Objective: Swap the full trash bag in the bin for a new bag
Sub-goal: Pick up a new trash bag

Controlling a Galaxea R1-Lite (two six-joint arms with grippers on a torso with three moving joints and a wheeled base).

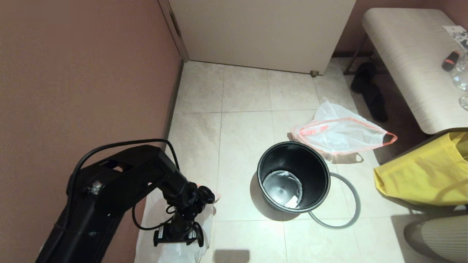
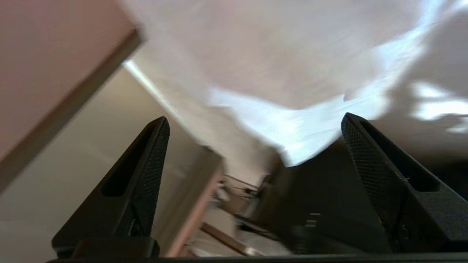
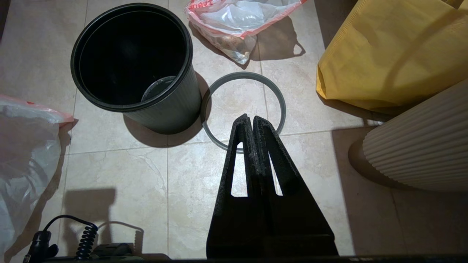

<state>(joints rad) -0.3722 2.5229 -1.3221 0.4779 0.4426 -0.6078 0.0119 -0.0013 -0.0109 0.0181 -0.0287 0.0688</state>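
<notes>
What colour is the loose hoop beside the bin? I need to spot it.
Grey; the hoop shows best in the right wrist view.

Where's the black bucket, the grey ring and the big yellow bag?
Bin (image 1: 317, 171), head view: inner right wall.
Grey hoop (image 1: 355, 195), head view: its right curve.
Yellow bag (image 1: 424, 175), head view: its front face.
</notes>
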